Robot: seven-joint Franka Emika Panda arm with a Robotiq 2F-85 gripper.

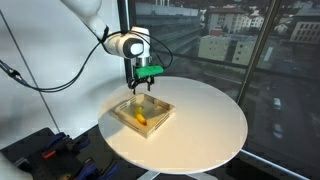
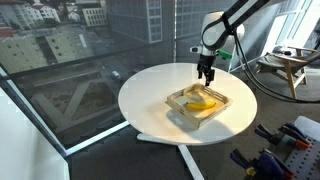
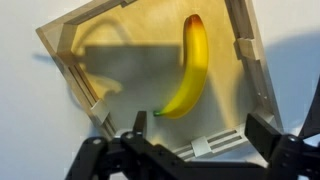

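A yellow banana lies inside a shallow wooden tray on a round white table. The banana and tray show in both exterior views, as banana and tray. My gripper hovers above the tray's edge with its fingers spread apart and nothing between them. It hangs over the tray in both exterior views. The banana's stem end lies just beyond the fingertips in the wrist view.
Large windows with a city view stand behind the table. Black and blue equipment sits beside the table. A wooden chair and more gear are near the table's other side.
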